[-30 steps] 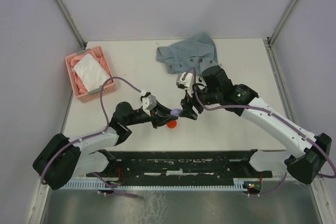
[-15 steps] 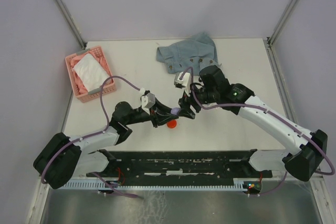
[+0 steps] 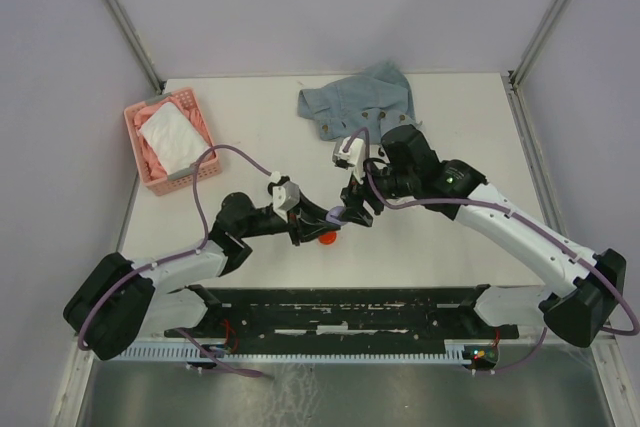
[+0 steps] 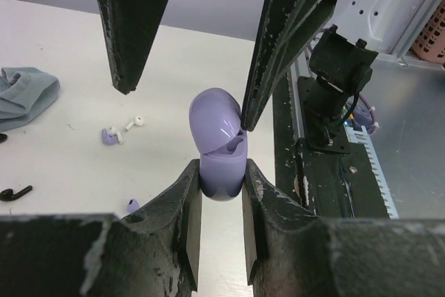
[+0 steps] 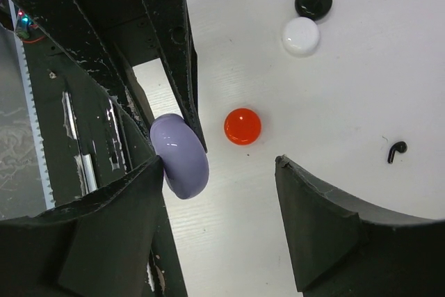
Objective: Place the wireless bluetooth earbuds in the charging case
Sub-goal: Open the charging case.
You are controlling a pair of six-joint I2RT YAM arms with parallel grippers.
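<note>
My left gripper point(image 4: 221, 180) is shut on the base of a lilac charging case point(image 4: 221, 145), held above the table; its lid stands slightly ajar. The case also shows in the top view point(image 3: 338, 213) and the right wrist view point(image 5: 181, 155). My right gripper point(image 5: 218, 172) is open and straddles the case, one finger point(image 5: 118, 213) against its side. A lilac earbud point(image 4: 109, 135), a white earbud point(image 4: 134, 122), a small lilac piece point(image 4: 132, 205) and a black earbud point(image 4: 14, 193) lie on the table. Another black earbud point(image 5: 396, 149) lies apart.
A red round case point(image 5: 243, 126) sits on the table just below the grippers, with a white case point(image 5: 300, 36) and a black case point(image 5: 313, 0) farther off. A denim cloth point(image 3: 360, 97) lies at the back, a pink basket point(image 3: 165, 142) at the left.
My right gripper has shifted a little left, closer over the lilac case. My left gripper still holds the case in about the same place.
</note>
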